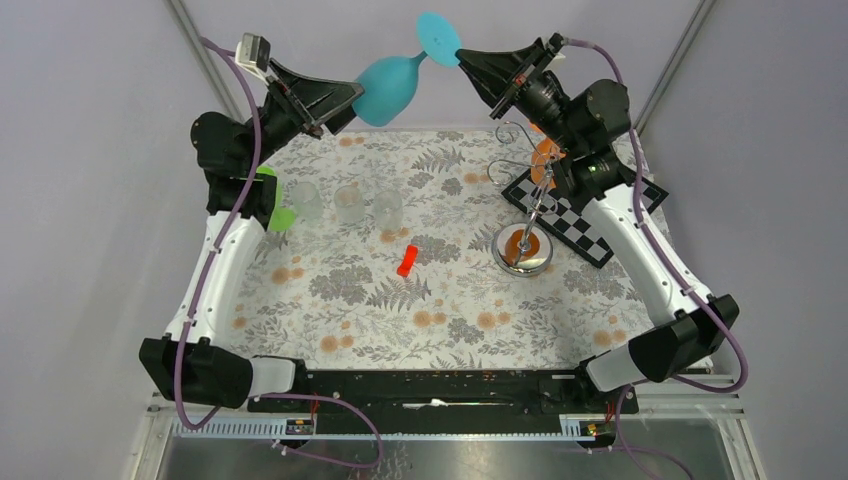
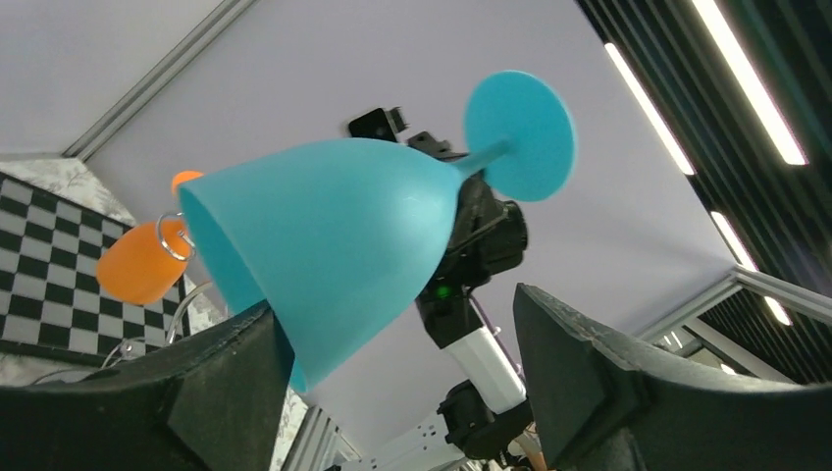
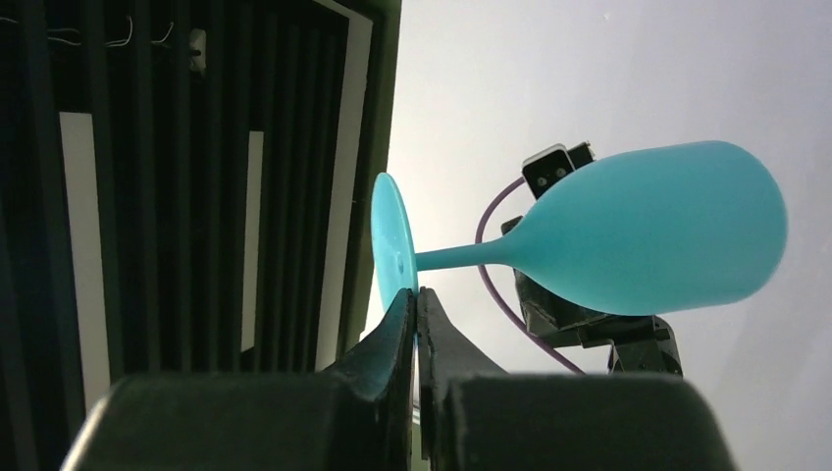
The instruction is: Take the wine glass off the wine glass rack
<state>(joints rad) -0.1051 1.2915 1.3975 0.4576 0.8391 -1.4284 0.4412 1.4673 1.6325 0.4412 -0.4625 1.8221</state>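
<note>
Top view: wine glass point(image 1: 385, 88) is already off the wine glass rack point(image 1: 540, 262). It hangs high in the air, up and left of the rack's wire arms and well apart from them, lying sideways. Right pincer point(image 1: 458, 50) has the foot and left pincer point(image 1: 350, 100) sits at the bowl. An orange glass point(image 1: 543, 160) hangs on the rack, and the chequered board point(image 1: 585, 225) lies just behind the rack base on the counter point(image 1: 400, 320).

Left wrist view: left pincer is open with its jaws wide. The bowl rim rests against one finger point(image 2: 226, 373) and the other finger is apart from the glass, so nothing is clamped. The rack with the orange glass shows beyond the bowl, on the rim side.

Right wrist view: right pincer is closed on the edge of the foot disc, gripping the wine glass by a thin pinch. The stem and bowl stick out sideways and away from it.

Judgement: this looks like a hand-over, right to left, with the removal itself done.
- Centre the bowl between the left fingers before closing, since it now sits against one side only.
- Close gently on the widest part of the bowl, because the smooth curved wall can squirt out.
- The right should let go of the foot only once the left clamps.
- The edge pinch is weak, so a push from the left could pivot the glass.
- Keep all of this away from the rack arms.
</note>
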